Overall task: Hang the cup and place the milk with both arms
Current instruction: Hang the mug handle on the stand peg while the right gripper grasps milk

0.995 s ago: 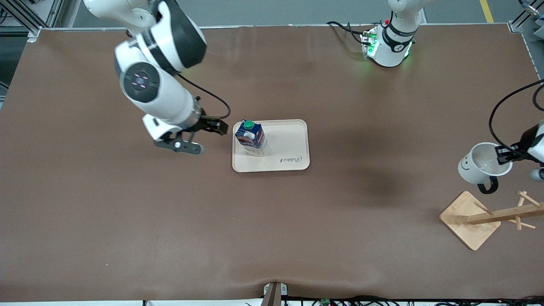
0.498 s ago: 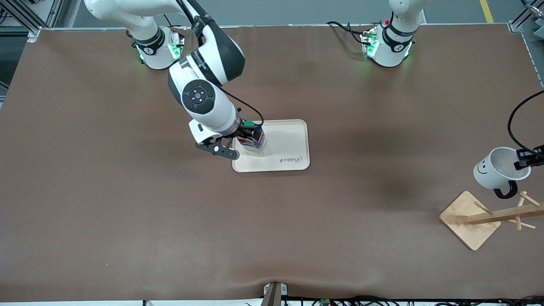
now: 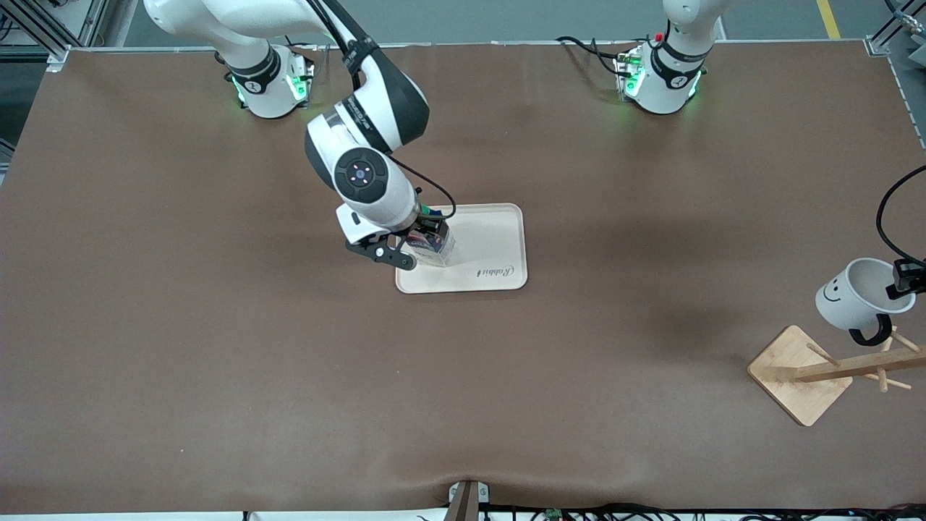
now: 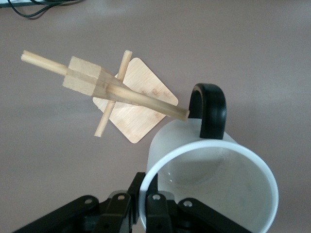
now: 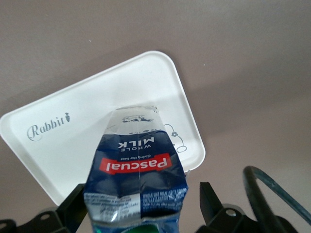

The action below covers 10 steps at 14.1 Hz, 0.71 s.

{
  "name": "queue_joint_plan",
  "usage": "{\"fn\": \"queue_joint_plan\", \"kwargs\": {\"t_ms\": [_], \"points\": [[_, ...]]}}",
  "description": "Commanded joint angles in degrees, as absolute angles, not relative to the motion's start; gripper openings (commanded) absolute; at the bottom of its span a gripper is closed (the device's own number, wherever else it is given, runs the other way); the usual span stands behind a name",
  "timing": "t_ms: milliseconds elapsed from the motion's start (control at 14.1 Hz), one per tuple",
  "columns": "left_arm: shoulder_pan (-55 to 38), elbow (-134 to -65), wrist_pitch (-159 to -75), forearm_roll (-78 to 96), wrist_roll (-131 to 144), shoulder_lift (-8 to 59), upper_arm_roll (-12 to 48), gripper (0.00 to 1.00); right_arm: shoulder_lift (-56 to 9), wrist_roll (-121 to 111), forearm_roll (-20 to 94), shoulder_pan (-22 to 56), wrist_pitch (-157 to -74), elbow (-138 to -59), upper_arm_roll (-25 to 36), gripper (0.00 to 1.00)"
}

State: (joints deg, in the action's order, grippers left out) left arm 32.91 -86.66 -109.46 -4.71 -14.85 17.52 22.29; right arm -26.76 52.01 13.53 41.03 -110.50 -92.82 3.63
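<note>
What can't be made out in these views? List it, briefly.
- Left gripper: the front view's edge cuts it off beside the cup.
- Rack peg: whether its tip has entered the cup's handle is unclear in both views.
- Right gripper: its wrist hides part of the far finger in the front view.
- Cap of the milk: cut off by the right wrist view's edge.
</note>
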Motion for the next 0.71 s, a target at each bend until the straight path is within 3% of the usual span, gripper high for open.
{"fn": "queue_joint_plan", "kwargs": {"t_ms": [0, 71, 142, 213, 284, 498, 569, 640], "points": [[36.38, -85.34, -109.34, -1.68, -20.29, 18.81, 22.50, 0.00, -26.28, 54.39, 14.77, 42.36, -112.58, -93.87, 4.39, 1.00], [36.65, -85.34, -109.42, -1.67, -21.52, 18.90, 22.41, 0.00, -26.54, 54.49, 14.77, 42.36, -113.11, -93.95, 4.39, 1.00], [37.26, -85.34, -109.42, -1.58, -21.88, 19.33, 22.41, 0.00, -26.54, 54.49, 14.77, 42.45, -113.12, -93.96, 4.39, 0.64], [37.44, -85.25, -109.51, -1.58, -21.97, 19.60, 22.41, 0.00, -26.54, 54.58, 14.77, 42.97, -113.12, -93.78, 4.39, 0.16], [37.44, -85.08, -109.86, -1.58, -21.97, 19.77, 22.41, 0.00, -26.54, 54.75, 14.85, 42.80, -112.85, -93.43, 4.39, 0.00], [37.27, -85.08, -111.18, -1.58, -21.89, 21.00, 22.41, 0.01, -26.28, 57.12, 15.90, 40.62, -109.54, -89.32, 4.39, 0.00], [36.92, -85.08, -111.18, -1.58, -20.67, 21.01, 22.50, 0.32, -26.11, 57.13, 18.61, 38.95, -104.90, -86.08, 4.57, 0.00], [36.83, -85.08, -111.18, -1.58, -19.87, 21.01, 22.50, 0.70, -26.10, 57.13, 20.02, 36.85, -99.46, -82.56, 4.66, 0.00]]}}
